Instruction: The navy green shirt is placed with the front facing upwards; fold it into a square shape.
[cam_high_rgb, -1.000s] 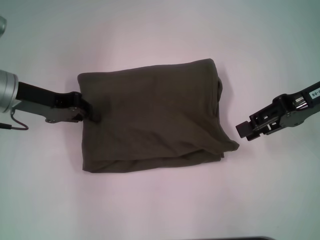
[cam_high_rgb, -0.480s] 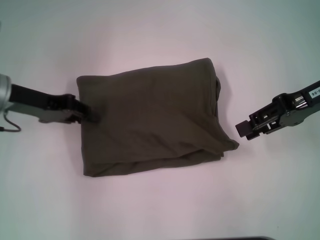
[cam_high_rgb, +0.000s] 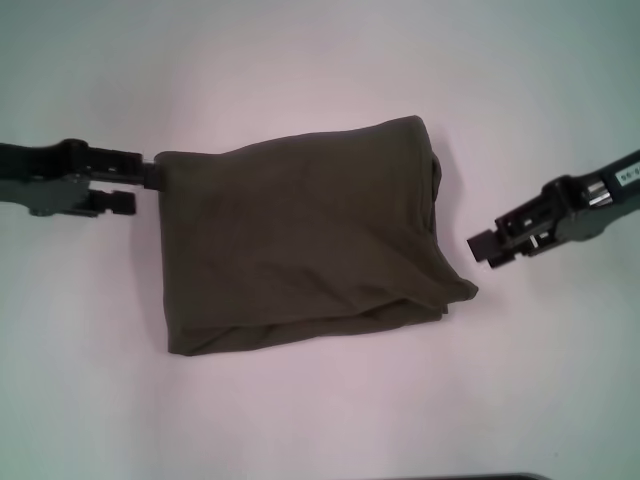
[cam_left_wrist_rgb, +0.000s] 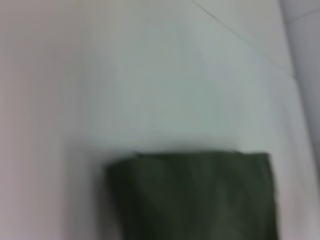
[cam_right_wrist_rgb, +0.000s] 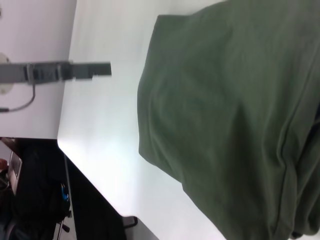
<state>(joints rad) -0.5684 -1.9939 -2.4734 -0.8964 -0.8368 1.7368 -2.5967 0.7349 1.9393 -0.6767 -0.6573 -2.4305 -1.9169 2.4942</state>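
The olive green shirt (cam_high_rgb: 300, 240) lies folded into a rough rectangle in the middle of the white table (cam_high_rgb: 300, 60). Its lettering and neck label are hidden. Loose layers bunch at its right edge. My left gripper (cam_high_rgb: 140, 185) is open and empty, just off the shirt's far left corner. One finger (cam_high_rgb: 150, 168) reaches that corner. My right gripper (cam_high_rgb: 482, 246) hovers just off the shirt's right edge, apart from the cloth. The shirt also shows in the left wrist view (cam_left_wrist_rgb: 195, 195) and the right wrist view (cam_right_wrist_rgb: 225, 115). The left gripper (cam_right_wrist_rgb: 107, 69) shows there too.
Bare white table surrounds the shirt on all sides. The right wrist view shows the table's edge (cam_right_wrist_rgb: 100, 190) with a dark room beyond it. A dark strip (cam_high_rgb: 470, 477) marks the table's near edge.
My left gripper has pulled out from the shirt's left edge and moved back toward the far left corner. My right gripper has barely moved. The shirt has stayed put.
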